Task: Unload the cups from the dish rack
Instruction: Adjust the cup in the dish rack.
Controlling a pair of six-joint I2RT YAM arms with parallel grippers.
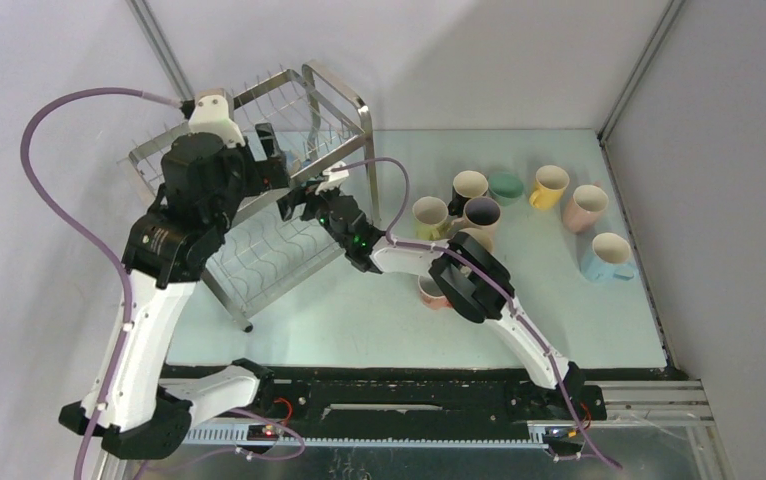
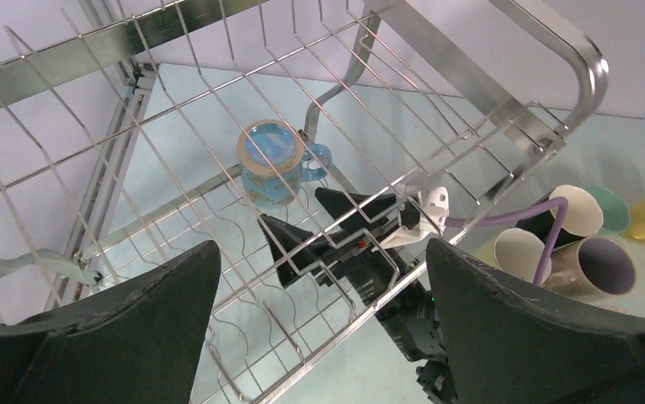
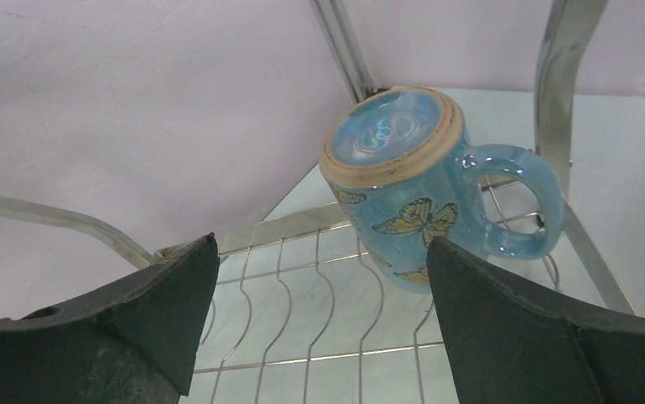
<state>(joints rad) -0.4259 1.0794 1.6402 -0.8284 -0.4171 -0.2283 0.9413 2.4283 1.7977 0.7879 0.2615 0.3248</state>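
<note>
Cups (image 1: 481,213) are mostly off the dish rack (image 1: 342,92) by now; a cluster of them stands on the right half of the bench (image 1: 359,320), among them a yellow cup (image 1: 549,187), a pink cup (image 1: 586,207) and a light blue cup (image 1: 609,257), with one more partly hidden under the right arm's elbow; as far as the views show, only one is left in the rack, a blue butterfly mug (image 3: 412,181) sitting upside down, base up, on the wavy wires of the lower tier near a back corner, its handle pointing to the right in the right wrist view; so the job looks close to finished, with this last mug to fetch; the right arm stretches low across the bench and leftward into the lower tier, and the right claw (image 3: 321,244) is spread wide with nothing in it, aimed at the mug, which lies ahead of the fingertips and apart from them; the left arm rears high and folds over the rack's top tier, its left claw (image 2: 321,252) equally wide and empty, pointing nearly level, only slightly downward, over the upper wires so that both the mug and the right claw's fingers show beneath it.
</note>
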